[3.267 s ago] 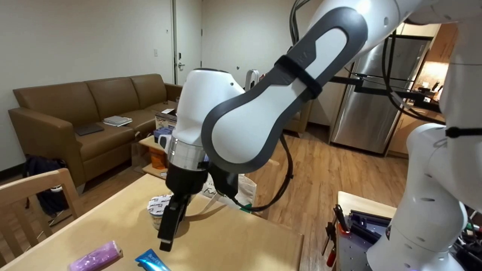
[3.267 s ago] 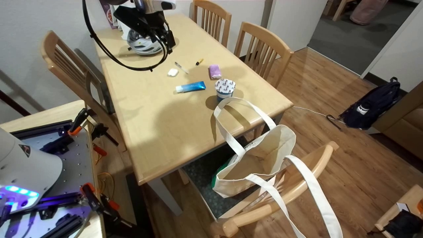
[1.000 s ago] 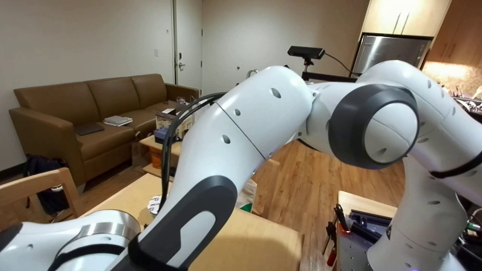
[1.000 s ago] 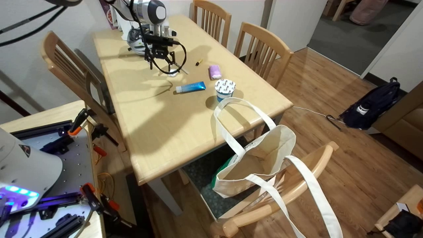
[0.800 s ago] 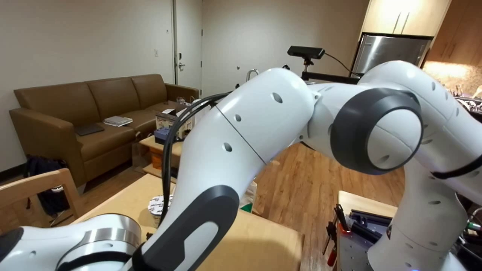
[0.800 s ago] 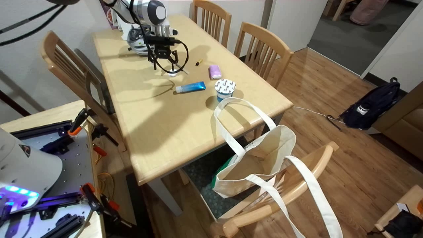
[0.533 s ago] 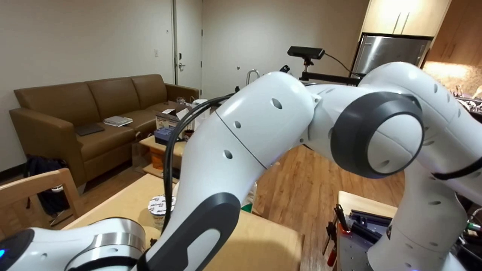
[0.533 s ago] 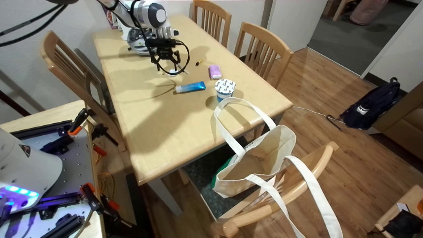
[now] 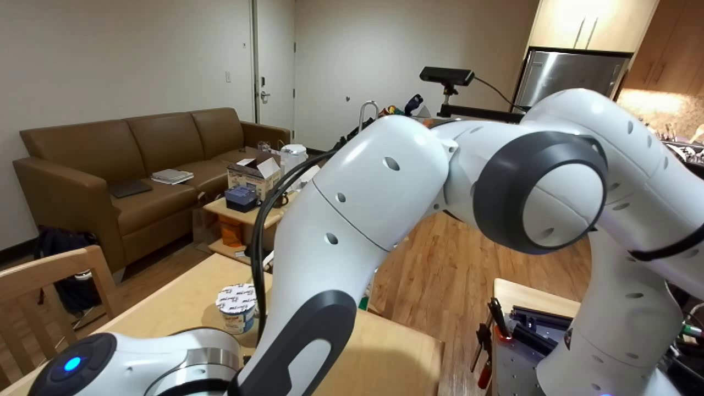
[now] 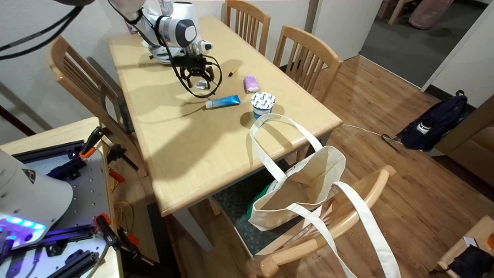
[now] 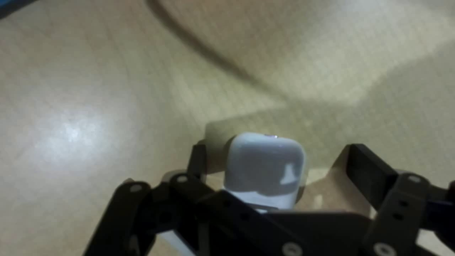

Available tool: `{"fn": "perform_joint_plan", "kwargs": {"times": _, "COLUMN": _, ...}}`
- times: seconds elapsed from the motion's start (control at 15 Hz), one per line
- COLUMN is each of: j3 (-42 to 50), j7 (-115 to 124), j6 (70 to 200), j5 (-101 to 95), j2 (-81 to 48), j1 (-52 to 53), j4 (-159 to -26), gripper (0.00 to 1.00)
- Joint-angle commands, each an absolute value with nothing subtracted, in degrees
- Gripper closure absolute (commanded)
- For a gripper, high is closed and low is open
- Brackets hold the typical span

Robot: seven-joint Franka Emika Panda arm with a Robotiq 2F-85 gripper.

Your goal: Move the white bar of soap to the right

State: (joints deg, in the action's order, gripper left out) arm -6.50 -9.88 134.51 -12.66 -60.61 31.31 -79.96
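- Robotiq gripper (image 11: pixel 275 160): jaws spread wide, holding nothing; presumably straddling to pinch opposite sides.
- White bar of soap (image 11: pixel 265 165): on the table (image 10: pixel 166 146), between the jaws, touching neither.

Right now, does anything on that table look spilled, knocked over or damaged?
No, nothing stands out. The lidded cup stands upright, the blue tube and purple item lie flat with no leak showing around them, and the white bar of soap looks undamaged, though the open gripper straddling it hides part.
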Motion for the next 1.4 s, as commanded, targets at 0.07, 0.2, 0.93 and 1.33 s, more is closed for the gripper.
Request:
{"fn": "perform_joint_plan", "kwargs": {"times": 0.07, "j3": -8.09, "j7": -6.78, "j6": 136.83, "j5": -13.13, "j2": -59.12, "j1": 29.49, "j4": -83.32, "gripper": 0.26}}
{"fn": "perform_joint_plan", "kwargs": {"times": 0.2, "j3": -8.49, "j7": -7.21, "j6": 136.07, "j5": -13.25, "j2": -58.69, "j1": 29.26, "j4": -83.04, "gripper": 0.38}}
{"fn": "perform_joint_plan", "kwargs": {"times": 0.93, "j3": -8.8, "j7": -4.21, "j6": 134.5, "j5": -12.17, "j2": -52.36, "j1": 26.99, "j4": -88.8, "gripper": 0.77}}
{"fn": "perform_joint_plan", "kwargs": {"times": 1.33, "j3": -6.4, "j7": 7.63, "j6": 134.62, "j5": -12.16, "j2": -37.8, "j1": 26.05, "j4": -103.97, "gripper": 0.77}}
